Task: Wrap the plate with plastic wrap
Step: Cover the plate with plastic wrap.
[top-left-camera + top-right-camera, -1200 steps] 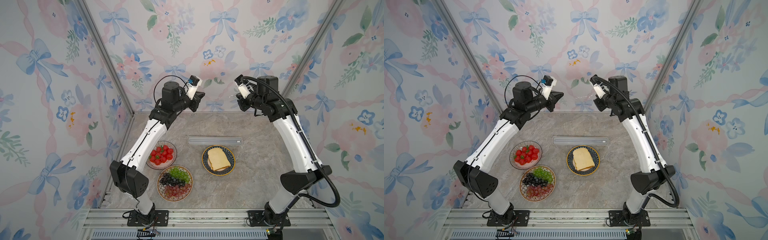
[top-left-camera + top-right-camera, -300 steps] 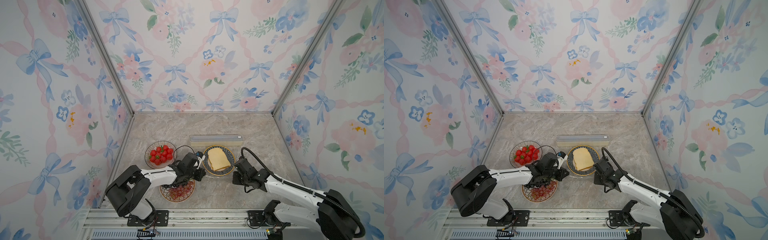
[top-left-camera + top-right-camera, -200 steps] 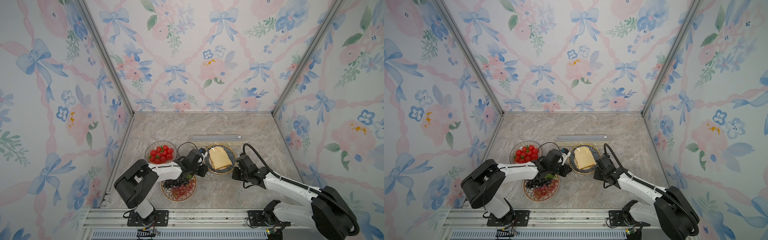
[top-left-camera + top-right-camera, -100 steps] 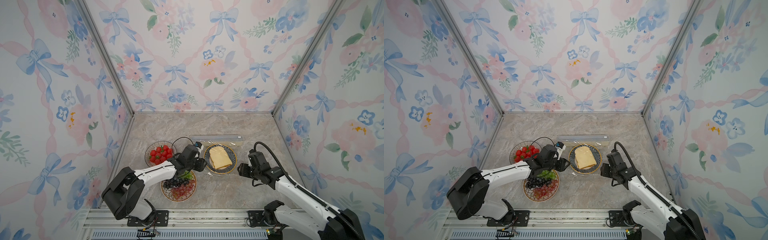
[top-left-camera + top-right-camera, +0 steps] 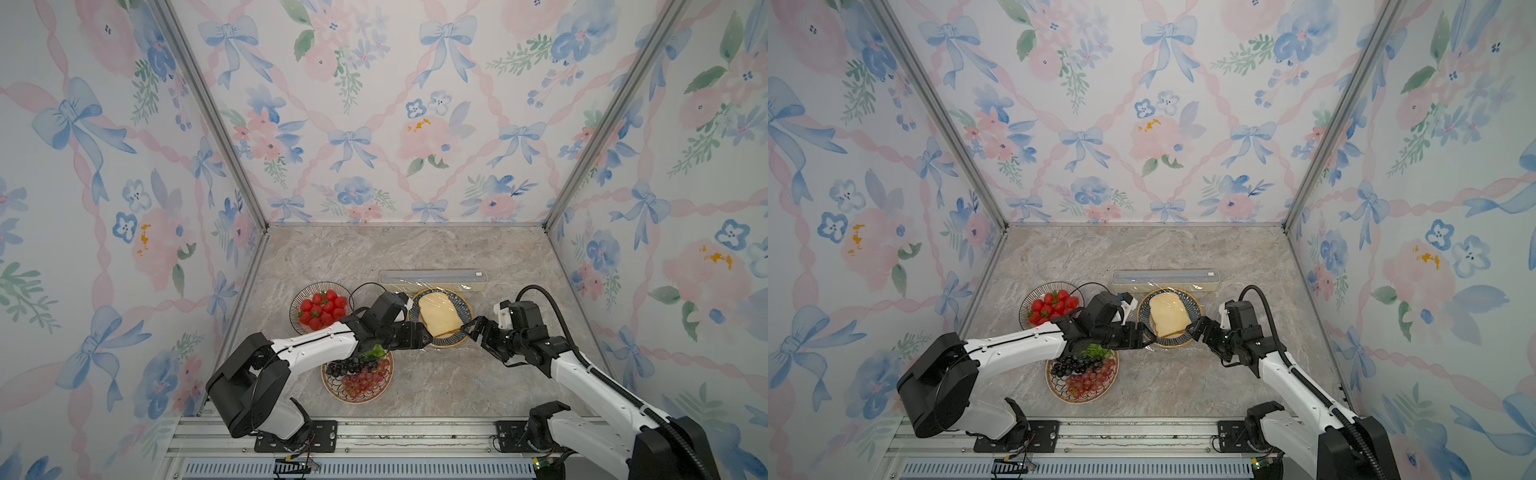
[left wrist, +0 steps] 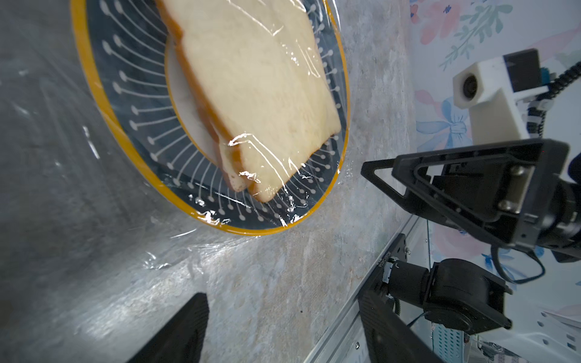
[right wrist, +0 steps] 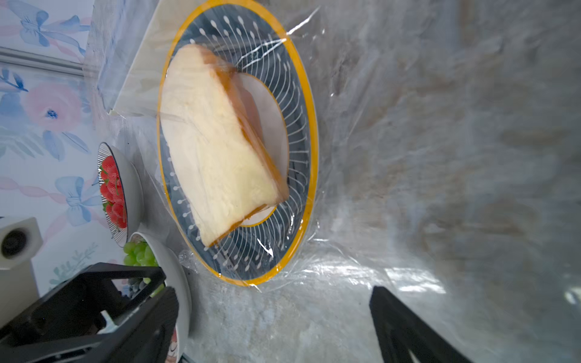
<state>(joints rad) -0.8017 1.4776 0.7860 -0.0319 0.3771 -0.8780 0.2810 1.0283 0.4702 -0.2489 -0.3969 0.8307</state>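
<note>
From where I stand, the plastic wrap (image 7: 393,151) is already laid over the plate (image 5: 464,305). It lies glossy and crinkled across the two slices of bread (image 5: 438,316) and spills past the yellow rim onto the desk (image 5: 415,253) on all the sides I can see.

The plate sits mid-desk. The long cream box (image 5: 432,280) is at its 12 o'clock, just beside it, and the film seems to run up onto that box (whether it has been cut free there I cannot tell).

The left claw (image 5: 419,334) hangs low at about 8 o'clock of the plate, close to the rim. Its jaws are parted and nothing is between them. The right claw (image 5: 473,330) is at about 4 o'clock, also spread wide and holding nothing. In the right wrist view its two black fingers (image 7: 408,330) stand well apart over bare film and desk.

The strawberry bowl (image 5: 322,309) at 9 o'clock and the grape plate (image 5: 357,374) at 7 o'clock are uncovered and play no part.

I would call the job a good way along, since the covering is done. The loose skirt of film around the rim lies flat on the desk and is not tucked under, so the pressing down or folding in is left. Parting the sheet from the box may be left too.
</note>
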